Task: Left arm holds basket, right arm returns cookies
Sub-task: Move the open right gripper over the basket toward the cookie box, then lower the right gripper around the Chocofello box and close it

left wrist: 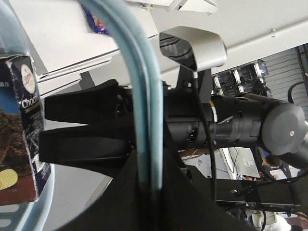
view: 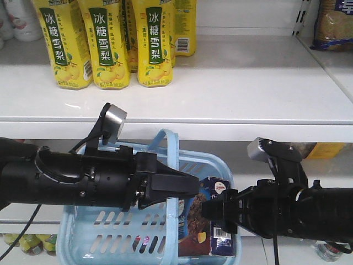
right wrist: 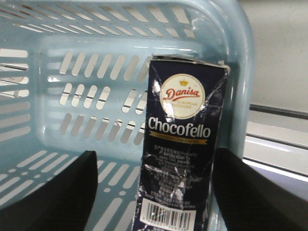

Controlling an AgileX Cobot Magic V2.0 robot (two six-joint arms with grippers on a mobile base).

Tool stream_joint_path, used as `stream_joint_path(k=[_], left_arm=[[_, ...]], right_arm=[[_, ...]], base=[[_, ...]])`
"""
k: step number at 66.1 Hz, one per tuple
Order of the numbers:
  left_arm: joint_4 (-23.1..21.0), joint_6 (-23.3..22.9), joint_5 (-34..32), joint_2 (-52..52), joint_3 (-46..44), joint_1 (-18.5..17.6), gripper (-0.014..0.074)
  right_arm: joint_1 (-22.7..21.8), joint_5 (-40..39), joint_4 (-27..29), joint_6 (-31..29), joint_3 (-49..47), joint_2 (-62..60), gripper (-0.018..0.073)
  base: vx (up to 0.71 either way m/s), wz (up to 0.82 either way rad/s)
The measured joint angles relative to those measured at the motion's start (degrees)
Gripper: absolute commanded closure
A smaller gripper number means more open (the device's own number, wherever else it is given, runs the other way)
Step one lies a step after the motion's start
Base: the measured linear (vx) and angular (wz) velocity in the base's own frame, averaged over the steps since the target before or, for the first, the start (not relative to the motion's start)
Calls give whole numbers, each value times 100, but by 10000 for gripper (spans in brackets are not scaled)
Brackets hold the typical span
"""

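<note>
Now L gripper pinches the basket by its hoop handle, to hold it steady & open-side up so R gripper can reach in. R fingers are spread wide either side of the cookies, upright vs basket's end wall; not gripped yet.

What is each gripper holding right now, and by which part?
The left gripper holds the basket by its hoop handle. The right gripper holds nothing: its open jaws straddle the cookies box.
</note>
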Motion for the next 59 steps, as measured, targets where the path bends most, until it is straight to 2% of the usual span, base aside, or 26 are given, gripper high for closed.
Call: stream_joint_path(k=[21, 45, 59], left_arm=[[0, 0, 0, 0, 0, 0, 599], [44, 0, -67, 0, 11, 0, 599], [50, -4, -132, 0, 19, 0, 599]], right_arm=[[7, 0, 305, -336, -11, 357, 87], [14, -6, 1003, -1160, -166, 909, 87], [14, 150, 1077, -1298, -515, 1364, 87]], base=[[0, 0], [0, 0], [0, 0]])
